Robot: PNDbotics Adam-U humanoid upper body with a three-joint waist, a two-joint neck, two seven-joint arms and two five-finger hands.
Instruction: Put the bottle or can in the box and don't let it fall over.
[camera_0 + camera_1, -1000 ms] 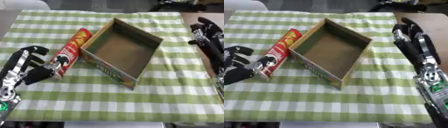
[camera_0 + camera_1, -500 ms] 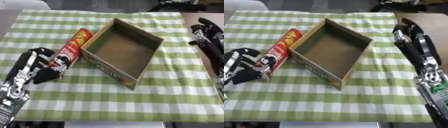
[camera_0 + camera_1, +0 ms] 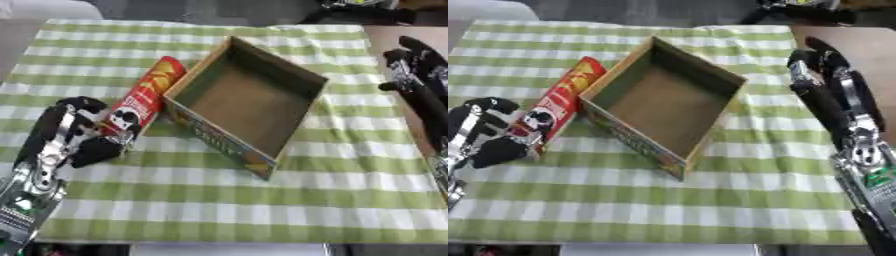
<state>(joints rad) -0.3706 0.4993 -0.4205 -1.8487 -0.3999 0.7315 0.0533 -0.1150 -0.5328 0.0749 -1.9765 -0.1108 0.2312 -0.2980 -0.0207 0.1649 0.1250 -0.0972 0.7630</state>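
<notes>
We see the red cylindrical cardboard can point(image 3: 140, 102) lying on its side against the open brown cardboard box point(image 3: 249, 102), its near end between our left hand's point(image 3: 74, 135) curled fingers. Soft green-and-white checked cloth point(image 3: 262, 200) lies beneath. Our right hand point(image 3: 824, 75) rests apart, fingers relaxed.

No word, brand name or number can be read anywhere. The red cylindrical snack can point(image 3: 143, 101), lying at centre left of the frame, carries a yellow picture along its upper half and a round face emblem near its lower end, both too blurred to make out. The open brown cardboard box point(image 3: 220, 141) has colourful print along its near outer wall, also illegible.
</notes>
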